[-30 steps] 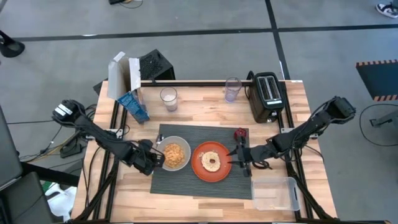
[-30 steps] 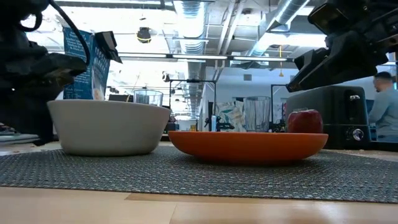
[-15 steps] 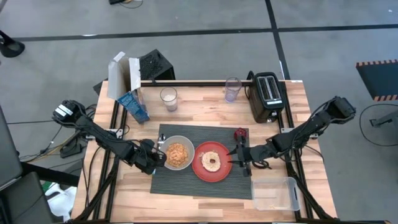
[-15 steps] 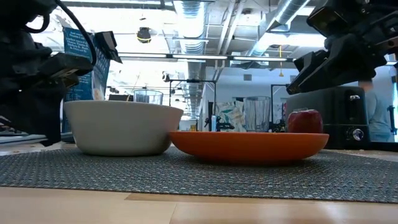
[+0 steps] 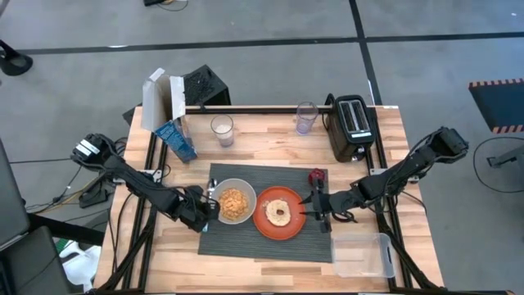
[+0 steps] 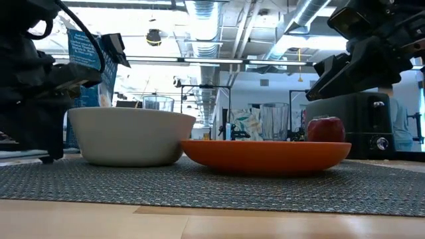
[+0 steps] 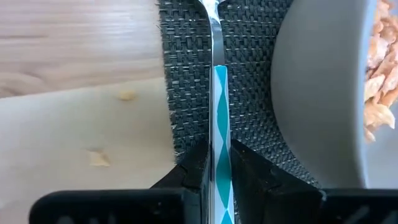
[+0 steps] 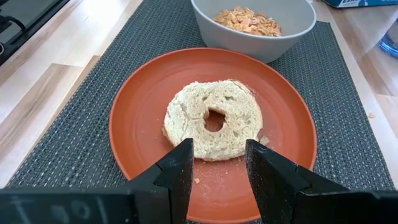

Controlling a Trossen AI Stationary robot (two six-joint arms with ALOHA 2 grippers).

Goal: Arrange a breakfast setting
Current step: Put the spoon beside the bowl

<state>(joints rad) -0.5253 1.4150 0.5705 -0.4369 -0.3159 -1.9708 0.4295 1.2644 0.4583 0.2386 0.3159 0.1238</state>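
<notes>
between the fingers of the left gripper (image 7: 216, 177) sits the handle of the metal spoon (image 7: 217, 81), clamped narrow on its teal-patterned grip. the spoon runs forward from the jaws, along the edge strip of the dark grey placemat (image 7: 186, 87), with its metal neck passing out of the wrist view; whether it rests on the mat or is held just above cannot be told. just beside the spoon, on the side away from the bare table, stands the pale grey bowl (image 5: 233, 202), filled with cereal.

beyond the bowl, touching or nearly touching it, lies the red-orange plate (image 5: 278, 212) with a bagel half (image 8: 213, 119) on it. the right gripper (image 8: 217, 163) hovers at the near rim of that plate, jaws partly apart and empty, the bagel directly ahead of its fingers. the small red item (image 6: 325, 129) sits on the mat behind the plate, near the right arm.

judgement: mat, bowl, plate and red item appear placed. remaining step is to release the spoon beside the bowl and withdraw the left arm.
</notes>
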